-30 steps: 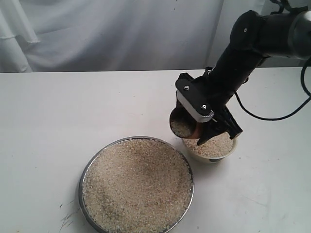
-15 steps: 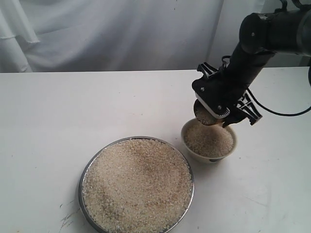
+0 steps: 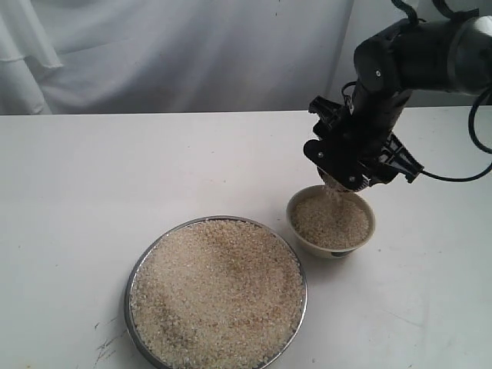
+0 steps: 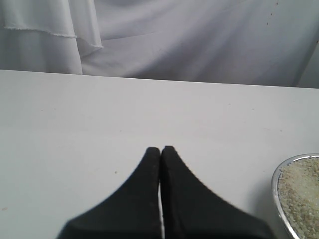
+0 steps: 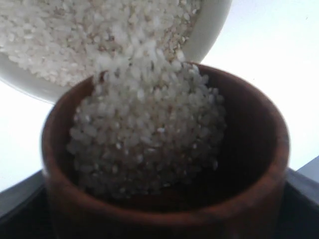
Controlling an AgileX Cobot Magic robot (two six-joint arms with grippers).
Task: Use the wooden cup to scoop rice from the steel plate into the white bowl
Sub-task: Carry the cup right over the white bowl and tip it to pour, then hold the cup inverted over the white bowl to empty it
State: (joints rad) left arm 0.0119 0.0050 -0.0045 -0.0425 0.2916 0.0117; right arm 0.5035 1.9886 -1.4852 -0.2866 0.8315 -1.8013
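My right gripper [image 3: 347,175] clamps the wooden cup [image 5: 164,219], tipped over the white bowl [image 3: 369,229], rice [image 5: 149,139] pouring in; the bowl looks nearly full, the steel plate [image 3: 132,286] heaped, so more scoops possible; my left gripper [image 4: 160,152] is closed, empty

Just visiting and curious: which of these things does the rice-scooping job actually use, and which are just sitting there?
In use:
rice
steel plate
white bowl
wooden cup
right gripper, holding the cup tipped over the bowl

Just there:
left gripper, shut and empty
white curtain
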